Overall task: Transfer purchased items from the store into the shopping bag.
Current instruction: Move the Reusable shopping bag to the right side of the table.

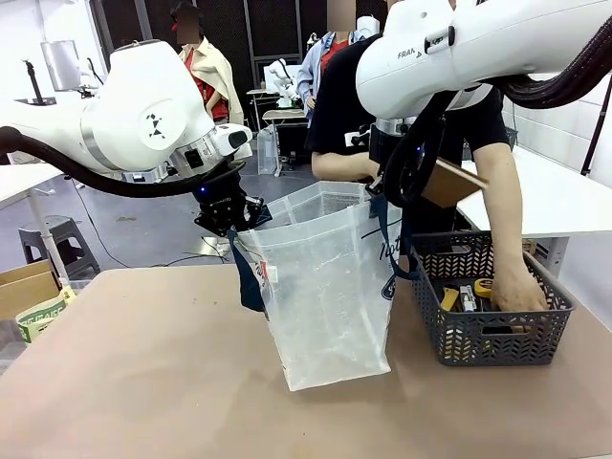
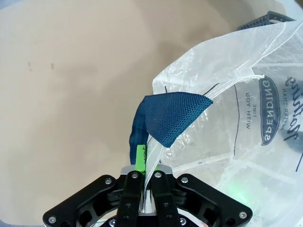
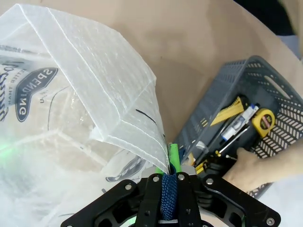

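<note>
The shopping bag (image 1: 325,287) stands upright and open at mid-table, clear plastic with navy straps. My left gripper (image 1: 234,218) is shut on its left strap and rim; in the left wrist view the gripper (image 2: 146,165) pinches the blue strap (image 2: 168,116) beside the bag (image 2: 236,118). My right gripper (image 1: 382,196) is shut on the right strap; its own view shows the gripper (image 3: 169,182) clamping that strap at the bag (image 3: 80,94) rim. A person holds a flat brown pack (image 1: 451,184) above the bag's right side. Purchased items lie in the basket, among them a yellow piece (image 3: 227,111).
A dark grey lattice basket (image 1: 492,335) stands right of the bag, with a gap between them. The person's other hand (image 1: 516,292) reaches into it, by a yellow tape measure (image 3: 262,120). A cardboard box (image 1: 24,287) sits off the table's left edge. Bare tabletop (image 1: 143,382) spreads in front.
</note>
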